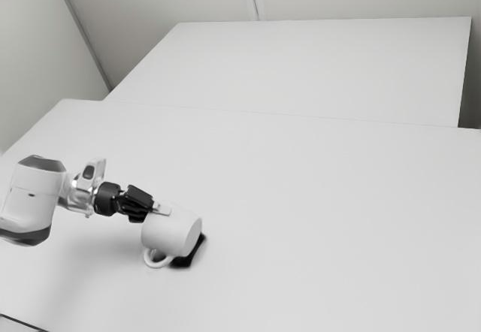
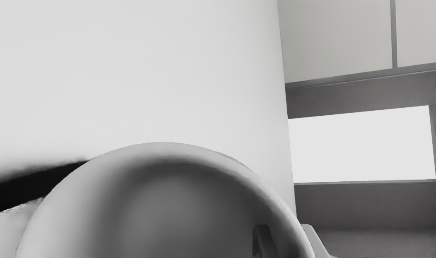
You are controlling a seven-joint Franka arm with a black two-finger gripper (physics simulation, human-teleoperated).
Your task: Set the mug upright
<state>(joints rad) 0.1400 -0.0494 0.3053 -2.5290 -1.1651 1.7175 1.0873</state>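
The white mug point(image 1: 171, 233) lies tilted on its side, its base toward the exterior view's right and its handle low on the near side. My gripper point(image 1: 156, 209) is at the upper part of its mouth end. In the wrist view the mug point(image 2: 160, 200) faces the camera with its round opening. There the gripper point(image 2: 287, 242) has one finger inside the opening and the other against the outside, shut on the mug's wall. Whether the mug touches the table cannot be told.
A black patch, like a dark shadow, lies beneath and beside the mug on the white table point(image 1: 316, 219). A second white surface point(image 1: 301, 69) adjoins the table's far edge, with pale walls behind. The wrist view shows a table edge beyond the mug.
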